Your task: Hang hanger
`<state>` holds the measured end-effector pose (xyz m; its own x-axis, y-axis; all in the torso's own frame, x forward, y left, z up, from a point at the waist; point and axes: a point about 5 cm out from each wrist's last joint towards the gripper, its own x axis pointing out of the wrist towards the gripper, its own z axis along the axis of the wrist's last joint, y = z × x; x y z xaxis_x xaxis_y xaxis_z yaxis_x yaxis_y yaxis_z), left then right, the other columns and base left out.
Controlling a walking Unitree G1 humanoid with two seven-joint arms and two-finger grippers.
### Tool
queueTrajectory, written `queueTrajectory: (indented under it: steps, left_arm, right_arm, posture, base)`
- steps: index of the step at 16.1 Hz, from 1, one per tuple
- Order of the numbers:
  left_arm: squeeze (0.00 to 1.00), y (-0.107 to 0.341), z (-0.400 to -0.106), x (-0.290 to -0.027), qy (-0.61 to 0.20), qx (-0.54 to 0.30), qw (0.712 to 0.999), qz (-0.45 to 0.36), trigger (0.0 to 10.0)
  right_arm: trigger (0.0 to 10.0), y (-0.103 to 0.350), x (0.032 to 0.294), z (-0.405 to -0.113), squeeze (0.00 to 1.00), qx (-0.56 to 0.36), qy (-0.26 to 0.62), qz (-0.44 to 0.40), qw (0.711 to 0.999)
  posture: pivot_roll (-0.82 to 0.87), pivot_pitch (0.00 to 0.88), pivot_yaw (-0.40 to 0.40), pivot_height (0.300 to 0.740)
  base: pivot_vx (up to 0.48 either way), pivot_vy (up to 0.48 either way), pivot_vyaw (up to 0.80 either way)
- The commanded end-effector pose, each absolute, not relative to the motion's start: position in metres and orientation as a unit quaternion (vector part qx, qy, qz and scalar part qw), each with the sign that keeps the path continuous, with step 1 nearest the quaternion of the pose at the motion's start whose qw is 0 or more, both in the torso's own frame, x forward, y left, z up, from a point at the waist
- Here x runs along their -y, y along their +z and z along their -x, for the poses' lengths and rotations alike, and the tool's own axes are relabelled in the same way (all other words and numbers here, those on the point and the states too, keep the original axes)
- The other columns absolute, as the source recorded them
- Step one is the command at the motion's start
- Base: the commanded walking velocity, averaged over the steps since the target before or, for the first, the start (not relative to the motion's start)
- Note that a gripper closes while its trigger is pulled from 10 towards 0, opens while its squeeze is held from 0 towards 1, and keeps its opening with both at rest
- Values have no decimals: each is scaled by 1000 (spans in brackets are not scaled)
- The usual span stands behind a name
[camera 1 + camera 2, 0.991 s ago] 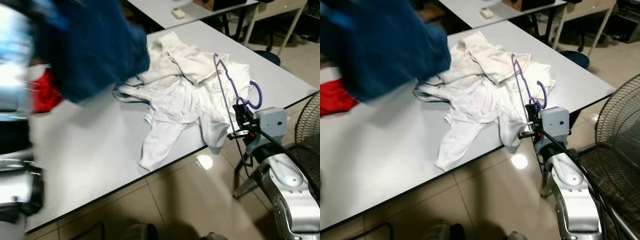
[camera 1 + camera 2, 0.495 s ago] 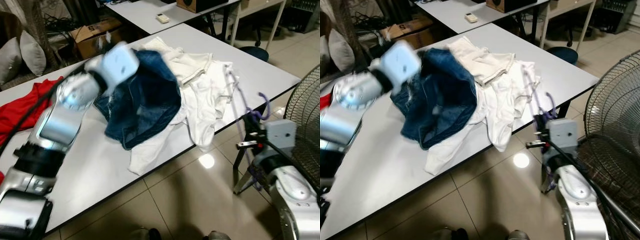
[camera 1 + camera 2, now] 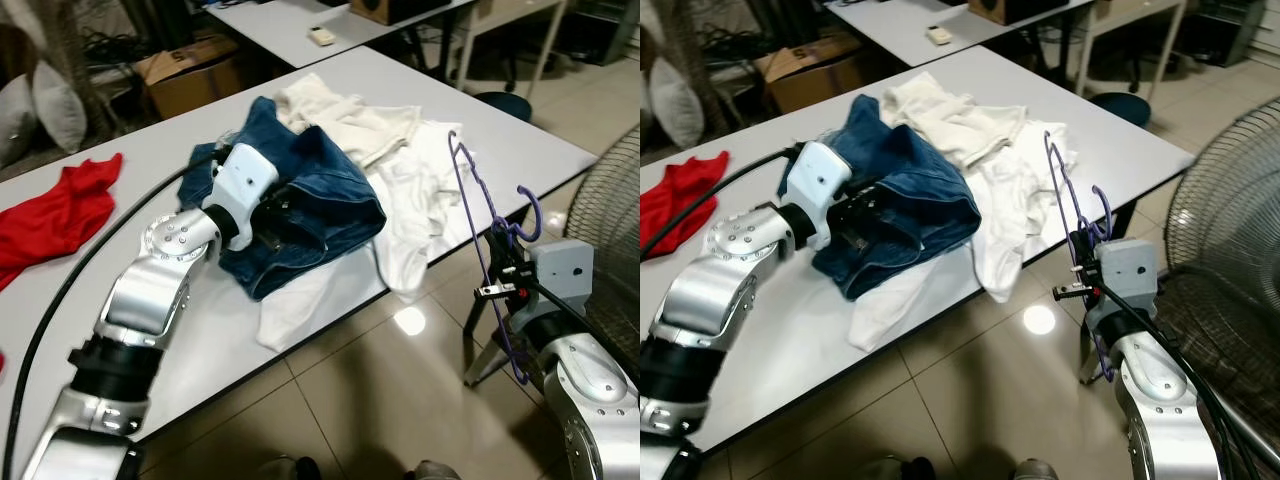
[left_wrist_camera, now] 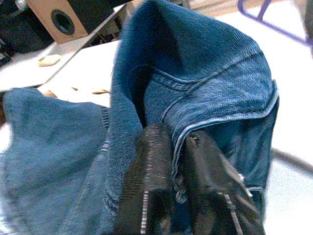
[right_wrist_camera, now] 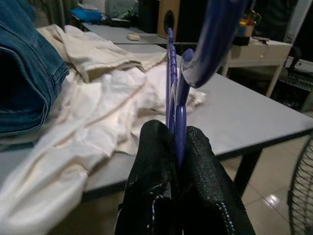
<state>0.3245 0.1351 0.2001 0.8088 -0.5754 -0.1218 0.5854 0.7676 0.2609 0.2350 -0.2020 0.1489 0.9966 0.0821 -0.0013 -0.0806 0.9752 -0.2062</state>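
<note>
A thin purple hanger (image 3: 468, 200) stands upright beyond the table's right front corner. My right gripper (image 3: 498, 286) is shut on its neck, and its fingers pinch the purple wire (image 5: 176, 88) in the right wrist view. A blue denim garment lies folded on the grey table (image 3: 520, 140), partly over a pile of white clothes (image 3: 410, 180). My left gripper (image 3: 275, 215) is at the garment's left side, shut on a seam of the denim (image 4: 205, 73), with its fingers (image 4: 151, 166) on either side of the fabric edge.
A red cloth (image 3: 60, 215) lies at the table's far left. A standing fan (image 3: 610, 250) is close to my right arm. Behind the table are a cardboard box (image 3: 190, 70) and another table with a remote (image 3: 322, 35). Tiled floor lies in front.
My left arm has brought the denim garment down from the air onto the table over the white clothes. The right gripper keeps the hanger in about the same place. The camera shifted.
</note>
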Motion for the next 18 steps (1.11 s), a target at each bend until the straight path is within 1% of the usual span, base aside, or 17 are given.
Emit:
queueTrajectory:
  steps: [1, 4, 6, 8, 10, 12, 13, 16, 17, 18]
  left_arm:
    - [1000, 200, -321, -143, -291, -22, 949, -122, 10000]
    - [1000, 186, -302, -142, -300, -13, 944, -134, 10000]
    - [1000, 176, -293, -135, -314, -32, 943, -103, 10000]
    - [1000, 171, -291, -128, -316, -31, 945, -78, 10000]
    - [1000, 160, -290, -115, -321, -24, 942, -92, 10000]
    - [1000, 156, -288, -100, -348, -24, 933, -88, 10000]
    - [1000, 152, -286, -87, -369, -27, 924, -98, 10000]
    - [1000, 146, -288, -78, -367, -46, 923, -105, 10000]
    - [133, 139, -290, -76, -354, -63, 927, -107, 10000]
    - [0, 133, -294, -77, -332, -75, 935, -101, 10000]
  right_arm:
    - [10000, 155, 200, -233, 0, 11, 47, 109, 993]
    - [10000, 157, 204, -232, 0, 12, 44, 112, 993]
    - [10000, 158, 204, -233, 0, 12, 46, 115, 992]
    - [10000, 159, 205, -233, 0, 13, 47, 117, 992]
    - [10000, 161, 206, -233, 0, 13, 49, 121, 991]
    - [10000, 162, 206, -232, 0, 13, 49, 122, 991]
    - [10000, 162, 206, -231, 0, 12, 51, 124, 991]
    - [10000, 164, 208, -230, 0, 11, 51, 129, 990]
    - [10000, 165, 209, -228, 0, 9, 50, 131, 990]
    - [10000, 166, 209, -227, 0, 8, 51, 133, 990]
  posture:
    - [-198, 86, 163, 740]
    - [-206, 85, 154, 740]
    - [-211, 86, 147, 740]
    - [-217, 85, 143, 740]
    - [-228, 87, 138, 740]
    - [-234, 89, 133, 740]
    - [-238, 91, 130, 740]
    - [-253, 107, 126, 740]
    - [-259, 117, 123, 740]
    - [-263, 121, 123, 740]
  base:
    - [0, 0, 0]
    - [0, 0, 0]
    - [0, 0, 0]
    - [0, 0, 0]
    - [0, 0, 0]
    - [0, 0, 0]
    - [0, 0, 0]
    - [0, 0, 0]
    - [0, 0, 0]
    - [0, 0, 0]
